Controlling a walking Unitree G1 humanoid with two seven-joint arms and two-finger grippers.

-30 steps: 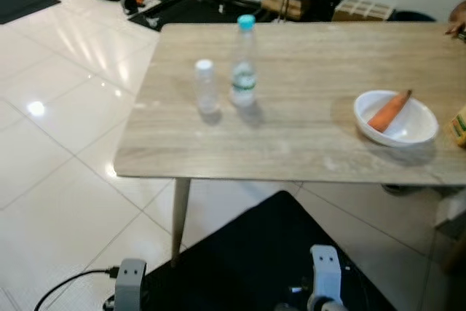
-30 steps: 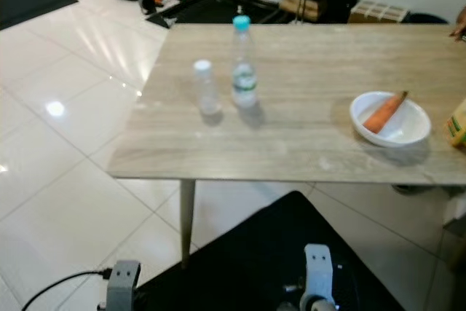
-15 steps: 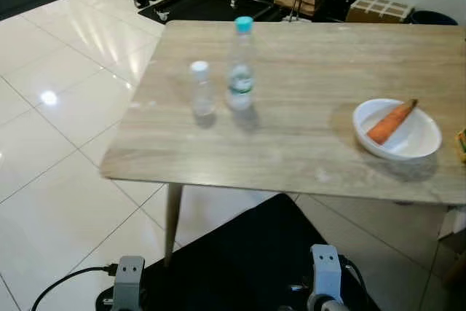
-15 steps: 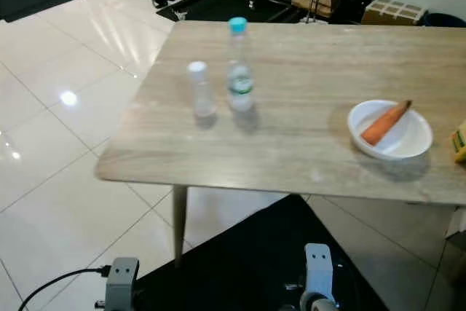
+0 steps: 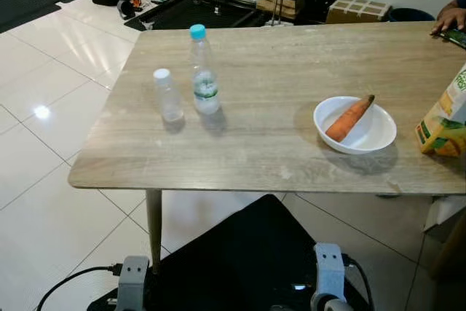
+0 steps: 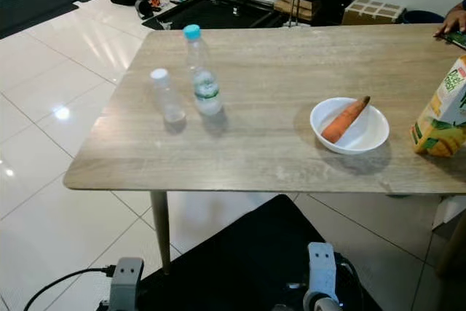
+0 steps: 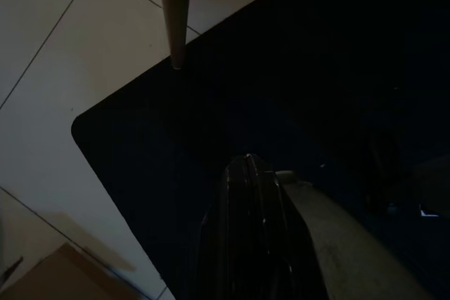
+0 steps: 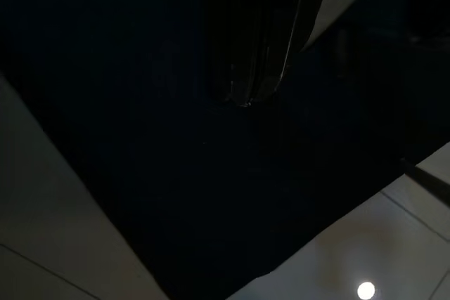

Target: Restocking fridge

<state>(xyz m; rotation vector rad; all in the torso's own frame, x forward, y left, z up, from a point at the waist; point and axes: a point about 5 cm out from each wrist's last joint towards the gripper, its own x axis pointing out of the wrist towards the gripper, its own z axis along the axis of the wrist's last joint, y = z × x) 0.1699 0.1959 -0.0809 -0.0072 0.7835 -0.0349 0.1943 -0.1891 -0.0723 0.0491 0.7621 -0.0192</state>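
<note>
**A:** What is in front of you, biggest first?

**B:** The wooden table (image 5: 277, 143), standing partly over a black mat (image 5: 240, 253) on the white tiled floor (image 5: 44, 180). At its right edge stands a juice carton (image 5: 444, 118), cut off by my view. Near the front edge, right of middle, sits a white bowl (image 5: 357, 132) with a carrot (image 5: 348, 117) leaning across it. Toward the left edge stand a water bottle with a blue cap (image 5: 202, 74) and, just beside it, a smaller clear bottle with a white cap (image 5: 168, 96). A person's hand (image 5: 451, 18) rests at the far right corner.

**A:** How will these handle?

**B:** I judge the water bottle fairly heavy if full, with a smooth, slippery wall that gives under pressure; I would take it around the labelled middle. The small bottle looks light and easy to tip. The carton is stiff but crushable, best held across its flat sides. The carrot is firm, though it could roll.

**A:** And your grippers?

**B:** Both arms hang low over the mat. My left gripper (image 7: 249, 166) has its fingers pressed together. My right gripper (image 8: 260, 82) sits in deep shade; I cannot tell its state.

**A:** Anything different from a second ago?

**B:** My view has shifted rightward, so the carton now shows much more fully. The things themselves have not moved.
</note>
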